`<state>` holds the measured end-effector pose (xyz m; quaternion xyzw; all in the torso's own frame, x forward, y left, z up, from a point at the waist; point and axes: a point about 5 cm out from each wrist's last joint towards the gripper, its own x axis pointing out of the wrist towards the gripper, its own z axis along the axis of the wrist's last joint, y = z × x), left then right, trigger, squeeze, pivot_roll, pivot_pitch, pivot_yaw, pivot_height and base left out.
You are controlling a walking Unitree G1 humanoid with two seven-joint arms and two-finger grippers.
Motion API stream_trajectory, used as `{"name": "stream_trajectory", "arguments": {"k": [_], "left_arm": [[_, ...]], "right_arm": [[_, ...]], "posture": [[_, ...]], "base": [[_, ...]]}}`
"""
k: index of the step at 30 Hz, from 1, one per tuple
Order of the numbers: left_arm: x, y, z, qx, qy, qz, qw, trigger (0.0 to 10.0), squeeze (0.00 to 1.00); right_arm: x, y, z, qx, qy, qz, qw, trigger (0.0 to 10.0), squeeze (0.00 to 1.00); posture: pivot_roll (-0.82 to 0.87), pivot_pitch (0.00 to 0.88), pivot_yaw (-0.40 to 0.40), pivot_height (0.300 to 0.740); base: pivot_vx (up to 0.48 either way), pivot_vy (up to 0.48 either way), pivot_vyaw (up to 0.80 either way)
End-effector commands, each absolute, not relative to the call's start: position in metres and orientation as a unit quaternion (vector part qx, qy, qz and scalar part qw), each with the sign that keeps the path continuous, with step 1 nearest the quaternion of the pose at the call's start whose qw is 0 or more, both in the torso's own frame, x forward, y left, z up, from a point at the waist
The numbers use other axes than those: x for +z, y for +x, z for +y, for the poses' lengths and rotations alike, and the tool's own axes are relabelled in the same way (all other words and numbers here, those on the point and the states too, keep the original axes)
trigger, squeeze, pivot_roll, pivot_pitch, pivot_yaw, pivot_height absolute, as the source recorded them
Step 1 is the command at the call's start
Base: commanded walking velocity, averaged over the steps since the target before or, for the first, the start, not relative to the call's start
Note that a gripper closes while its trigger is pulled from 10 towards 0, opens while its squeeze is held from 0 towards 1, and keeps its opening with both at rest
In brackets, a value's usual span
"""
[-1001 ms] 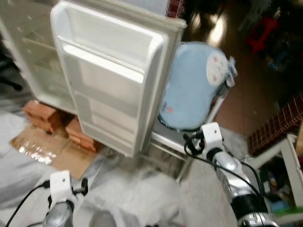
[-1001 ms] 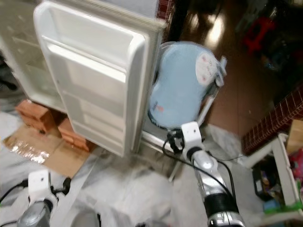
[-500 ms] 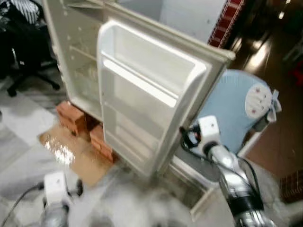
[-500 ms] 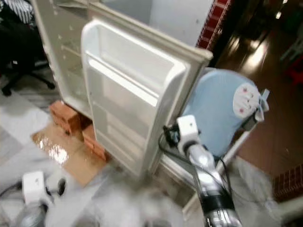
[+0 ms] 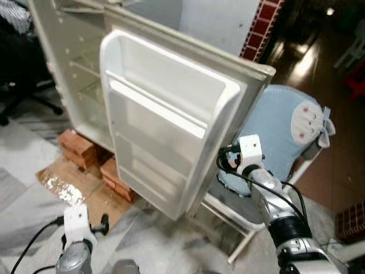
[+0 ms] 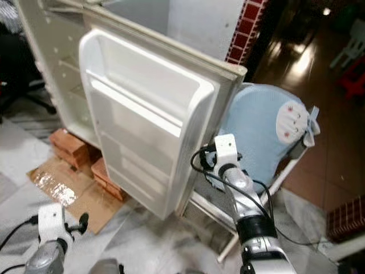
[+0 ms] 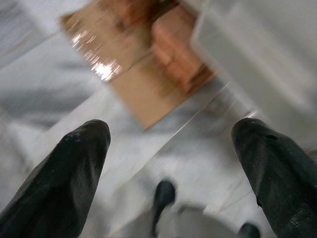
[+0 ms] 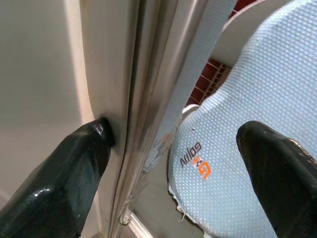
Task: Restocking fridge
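At the far left stands the open white fridge cabinet [image 5: 74, 85], raised on reddish bricks [image 5: 77, 149] over a sheet of brown cardboard [image 5: 74, 191]. Near and low on the left, the left gripper [image 7: 171, 153] hangs over the pale marble floor [image 5: 23, 188], its two black fingers spread wide apart with nothing between them; its wrist view adds a blurred look at the cardboard and bricks.

In the middle, the white fridge door [image 5: 165, 120] swings out toward the robot, inner shelves bare. The right gripper [image 8: 173, 163] sits at the door's free right edge, fingers apart: one black finger [image 8: 79, 168] presses the door's inner side by the seal (a contact the head views hide behind the wrist), the other hangs before the light-blue mesh seat cushion [image 5: 279, 137] of a white-framed chair [image 5: 239, 214] just right of the door.
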<state>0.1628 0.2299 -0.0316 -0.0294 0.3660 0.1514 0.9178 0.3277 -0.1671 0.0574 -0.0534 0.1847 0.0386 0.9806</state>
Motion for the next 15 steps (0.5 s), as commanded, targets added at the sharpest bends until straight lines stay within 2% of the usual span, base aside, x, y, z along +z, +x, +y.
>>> {"name": "stream_trajectory", "arguments": {"k": [1,6,8,9,11,12,13,15], "left_arm": [[-0.036,0.161,0.229,0.15,-0.038,0.386,0.909,10.0,0.0],[-0.037,0.162,0.227,0.146,-0.047,0.393,0.907,10.0,0.0],[-0.037,0.163,0.226,0.144,-0.045,0.392,0.908,10.0,0.0],[-0.037,0.163,0.226,0.144,-0.045,0.392,0.908,10.0,0.0],[-0.036,0.164,0.226,0.144,-0.042,0.392,0.908,10.0,0.0],[-0.036,0.164,0.226,0.143,-0.04,0.392,0.908,10.0,0.0],[-0.036,0.164,0.226,0.142,-0.039,0.392,0.908,10.0,0.0],[-0.036,0.164,0.226,0.141,-0.04,0.392,0.908,10.0,0.0]], "right_arm": [[0.086,0.348,-0.188,-0.051,-0.034,0.144,0.988,10.0,0.0],[0.097,0.364,-0.18,-0.094,0.01,0.143,0.985,10.0,0.0],[0.126,0.382,-0.129,-0.002,0.095,0.1,0.99,10.0,0.0],[0.126,0.382,-0.129,-0.002,0.095,0.1,0.99,10.0,0.0],[0.146,0.385,-0.094,0.109,0.155,0.065,0.98,10.0,0.0],[0.152,0.382,-0.08,0.176,0.167,0.058,0.968,10.0,0.0],[0.158,0.372,-0.061,0.29,0.183,0.055,0.938,10.0,0.0],[0.16,0.364,-0.054,0.354,0.192,0.057,0.913,10.0,0.0]], "posture": [[0.13,0.011,-0.118,0.74],[0.13,0.009,-0.117,0.74],[0.14,0.007,-0.12,0.74],[0.14,0.007,-0.12,0.74],[0.15,0.004,-0.126,0.74],[0.15,0.004,-0.128,0.74],[0.15,0.004,-0.128,0.74],[0.15,0.003,-0.132,0.74]], "base": [[0.0,0.0,0.0],[0.0,0.0,0.0],[0.0,0.0,0.0],[0.0,0.0,0.0],[0.0,0.0,0.0],[0.0,0.0,0.0],[0.0,0.0,0.0],[0.0,0.0,0.0]]}}
